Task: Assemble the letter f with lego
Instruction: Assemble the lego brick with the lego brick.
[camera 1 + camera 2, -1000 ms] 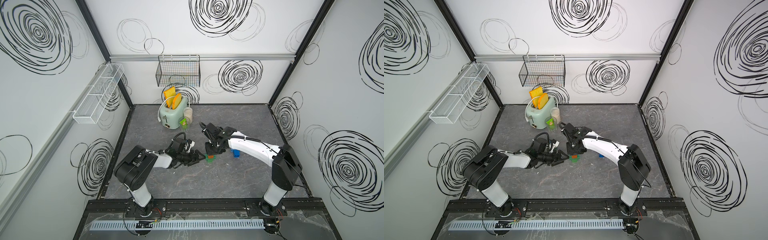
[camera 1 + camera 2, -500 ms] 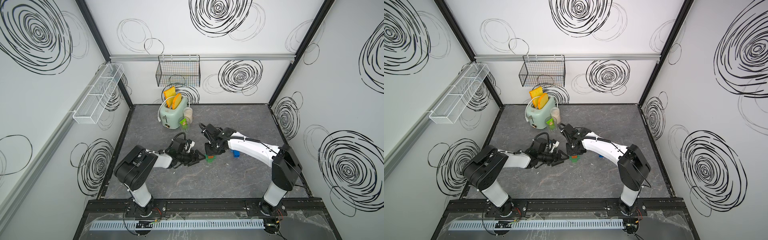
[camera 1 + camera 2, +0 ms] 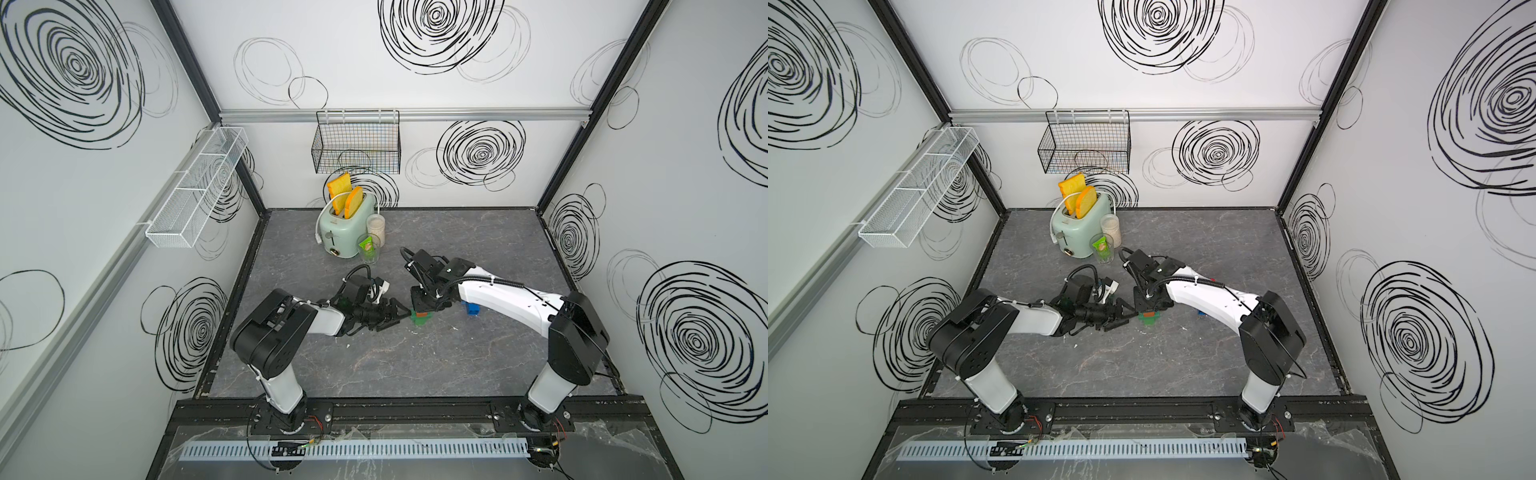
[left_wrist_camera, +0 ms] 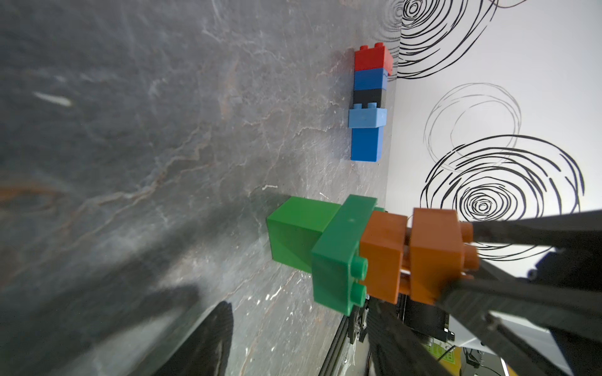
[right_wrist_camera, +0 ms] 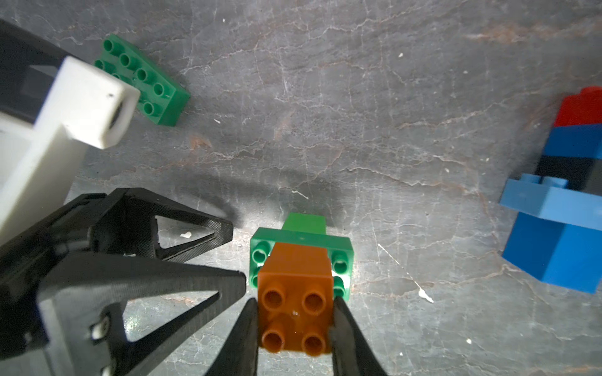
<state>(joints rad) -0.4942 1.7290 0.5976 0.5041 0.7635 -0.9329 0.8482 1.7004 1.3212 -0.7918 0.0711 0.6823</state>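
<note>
A small lego stack (image 3: pixel 419 318) (image 3: pixel 1148 318) stands mid-table: a green square brick (image 4: pixel 296 231) at the bottom, a green oblong (image 4: pixel 338 260), then two orange-brown bricks. My right gripper (image 5: pixel 294 312) (image 3: pixel 419 309) is shut on the top orange-brown brick (image 4: pixel 433 254), and a thin gap shows between it and the orange one below. My left gripper (image 4: pixel 299 351) (image 3: pixel 401 318) lies low beside the stack, open with nothing between its fingers (image 5: pixel 228 283). A second lego assembly (image 4: pixel 368 107) (image 5: pixel 560 211) of red, dark blue, black and light blue bricks lies on the table nearby.
A loose green oblong brick (image 5: pixel 146 84) lies by my left wrist. At the back stand a mint toaster (image 3: pixel 347 228) with toast, a jar (image 3: pixel 375 226) and a glass (image 3: pixel 369 251). A wire basket (image 3: pixel 356 147) and a white mesh shelf (image 3: pixel 195 195) hang on the walls.
</note>
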